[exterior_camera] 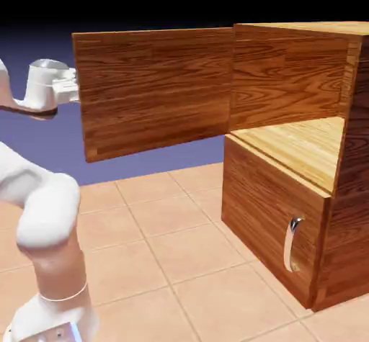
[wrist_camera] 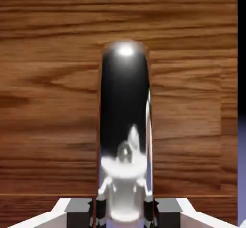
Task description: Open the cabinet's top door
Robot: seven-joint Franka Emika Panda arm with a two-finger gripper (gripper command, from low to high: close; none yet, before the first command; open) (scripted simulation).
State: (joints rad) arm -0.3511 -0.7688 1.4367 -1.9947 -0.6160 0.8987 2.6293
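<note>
- The door (exterior_camera: pixel 155 92) stands wide open, left of the cabinet (exterior_camera: pixel 277 232) in the exterior view.
- My gripper (wrist_camera: pixel 124 213) pinches the door's handle (wrist_camera: pixel 124 112).

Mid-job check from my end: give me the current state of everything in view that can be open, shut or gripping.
Top door: wide open, swung out from the cabinet.
Upper compartment: exposed, pale wood floor showing.
Lower door: closed.
Lower door's handle: free, nothing on it.
Top door's handle: between the hand's fingertips.
Hand: closed on the top door's handle.
</note>
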